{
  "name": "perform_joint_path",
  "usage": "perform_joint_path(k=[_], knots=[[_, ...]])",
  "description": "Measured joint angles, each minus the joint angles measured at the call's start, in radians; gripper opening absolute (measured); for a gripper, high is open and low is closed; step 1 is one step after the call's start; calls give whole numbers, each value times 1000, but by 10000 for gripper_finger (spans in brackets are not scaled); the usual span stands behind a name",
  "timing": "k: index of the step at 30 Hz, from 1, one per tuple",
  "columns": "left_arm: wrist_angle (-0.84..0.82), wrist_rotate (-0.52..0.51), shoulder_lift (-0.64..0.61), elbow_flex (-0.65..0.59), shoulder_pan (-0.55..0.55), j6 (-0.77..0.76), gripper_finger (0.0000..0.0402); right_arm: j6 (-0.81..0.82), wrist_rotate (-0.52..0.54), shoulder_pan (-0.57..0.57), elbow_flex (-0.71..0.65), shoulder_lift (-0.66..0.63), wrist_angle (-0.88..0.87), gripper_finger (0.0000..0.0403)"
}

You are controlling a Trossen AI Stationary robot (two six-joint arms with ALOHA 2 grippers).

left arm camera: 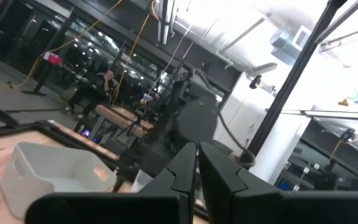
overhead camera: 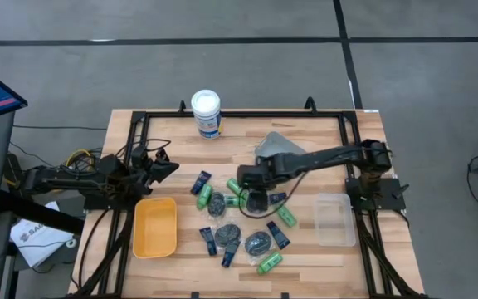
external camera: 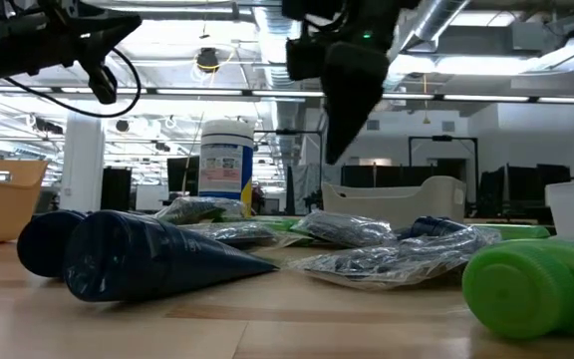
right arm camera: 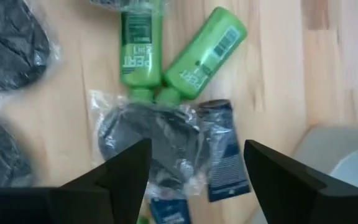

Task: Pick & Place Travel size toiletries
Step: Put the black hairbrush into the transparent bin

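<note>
The toiletries lie loose on the table's middle: green bottles, navy tubes and wrapped dark grey tins. My right gripper hangs open above this spread. In its wrist view the right gripper has a wrapped tin and a navy tube below its gap and two green bottles beyond, and it touches none of them. In the low view the right gripper is raised off the table. My left gripper, shut and empty, waits above the table's left side, near the yellow bin.
A tall white canister with a blue label stands near the far edge. A clear plastic container sits at the right, a grey object lies under the right arm, and a black frame rims the table.
</note>
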Motion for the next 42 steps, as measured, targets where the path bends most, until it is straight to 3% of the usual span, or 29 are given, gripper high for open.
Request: perform_joint_path(k=[5, 16, 42], knots=[[9, 0, 3, 0, 0, 0, 14, -165, -74, -55, 91, 58, -33, 236], [14, 2, 13, 0, 0, 0, 14, -497, -233, -174, 85, 73, -37, 229], [16, 4, 11, 0, 0, 0, 14, -552, -338, -221, 84, 190, -24, 205]])
